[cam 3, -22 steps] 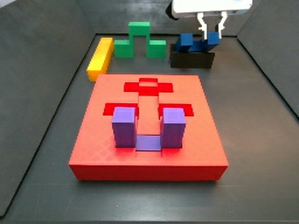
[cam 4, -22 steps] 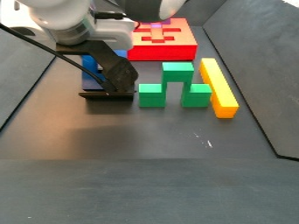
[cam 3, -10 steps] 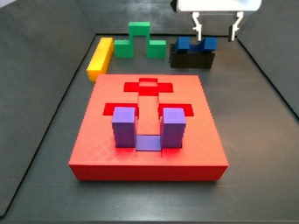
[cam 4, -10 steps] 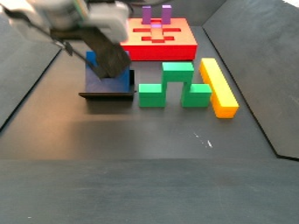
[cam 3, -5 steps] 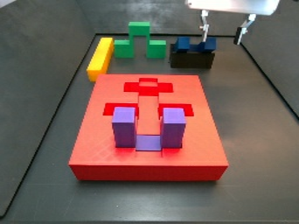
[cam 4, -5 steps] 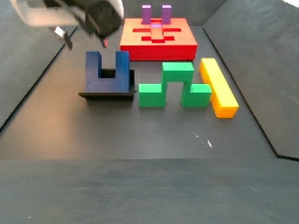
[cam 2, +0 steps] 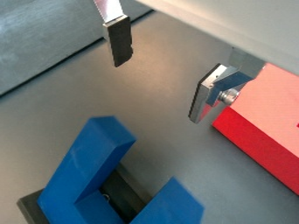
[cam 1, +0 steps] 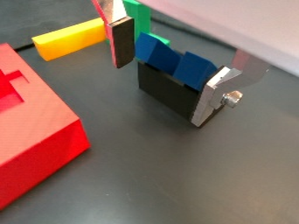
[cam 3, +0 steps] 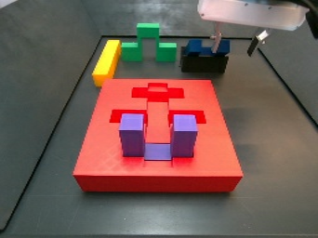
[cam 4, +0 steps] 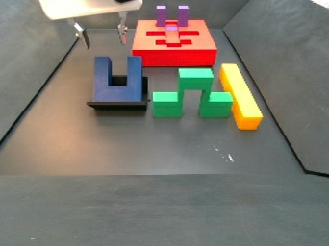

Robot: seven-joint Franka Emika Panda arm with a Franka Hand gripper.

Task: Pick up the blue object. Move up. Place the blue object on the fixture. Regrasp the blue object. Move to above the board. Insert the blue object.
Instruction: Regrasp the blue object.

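My gripper (cam 2: pixel 166 79) hangs with its fingers (cam 1: pixel 121 42) spread wide, holding and touching nothing. The blue object (cam 2: pixel 111 175) sits below and apart from it, prongs up, resting on the fixture (cam 1: pixel 170 92). In a side view, the fixture stands just beyond the board (cam 3: pixel 158 135).

A side view looks down the tabletop (cam 3: pixel 50 139) across the board (cam 3: pixel 158 167) toward the blue object (cam 3: pixel 202 45). Opposite it, a side view faces back, blue object (cam 4: pixel 115 79) close, board (cam 4: pixel 175 48) far. Both wrist views peer closely past the fingers (cam 1: pixel 119 42) (cam 2: pixel 118 39).
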